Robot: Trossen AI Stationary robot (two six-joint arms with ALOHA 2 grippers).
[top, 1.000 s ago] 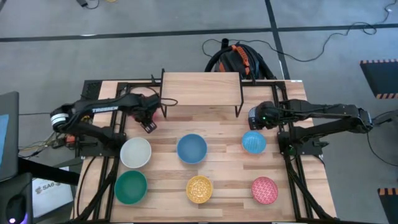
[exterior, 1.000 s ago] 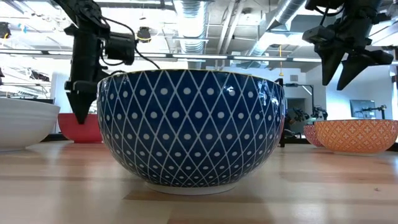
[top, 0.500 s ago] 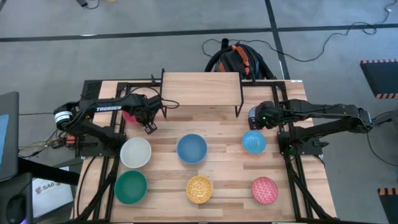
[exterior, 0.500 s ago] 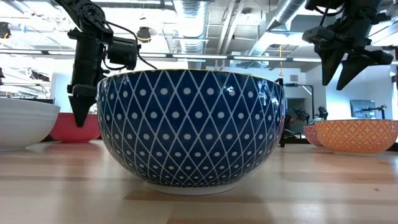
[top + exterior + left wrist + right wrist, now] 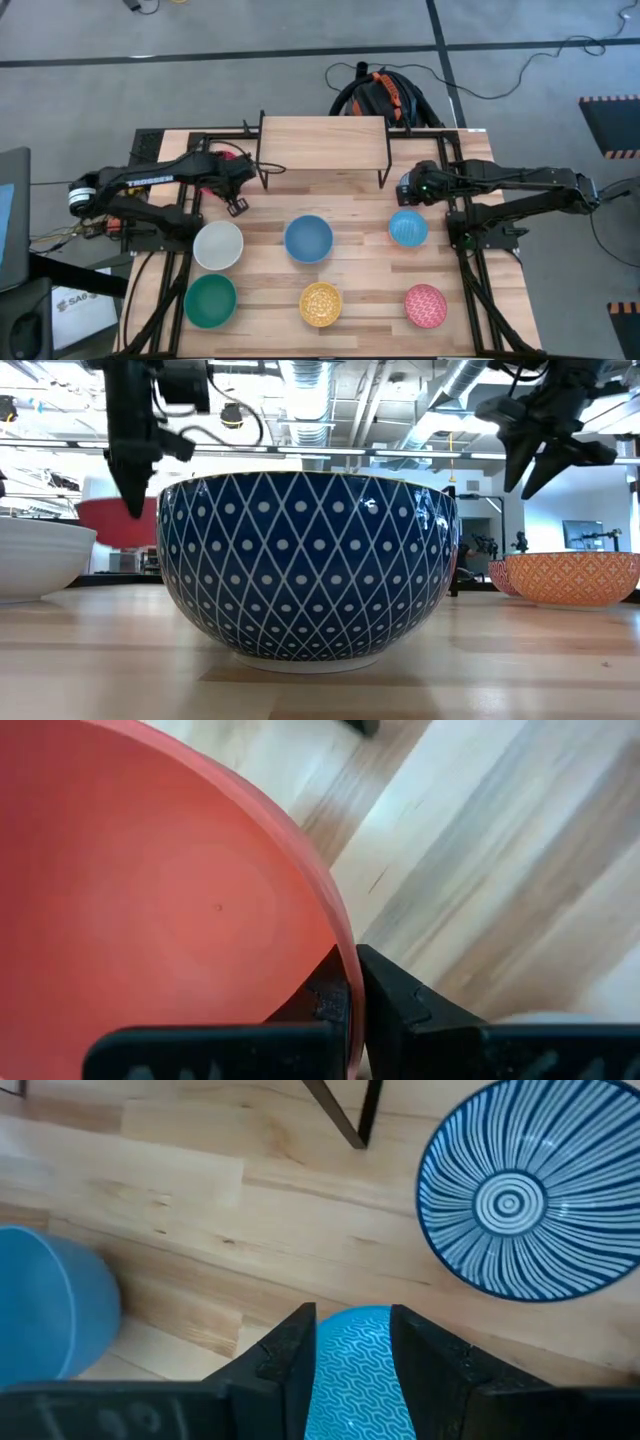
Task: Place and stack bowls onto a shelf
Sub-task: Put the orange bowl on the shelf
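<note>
Two arms at work over the slatted table. The left gripper is pinched tight on the rim of the orange-red bowl, one finger inside, one outside, and the bowl hangs clear of the wood at the shelf's left end. The right gripper hovers with its fingers parted above the light blue bowl's rim, not gripping it. White bowl, blue bowl, teal-green bowl, yellow bowl and pink-red bowl sit on the table; the shelf top is bare
</note>
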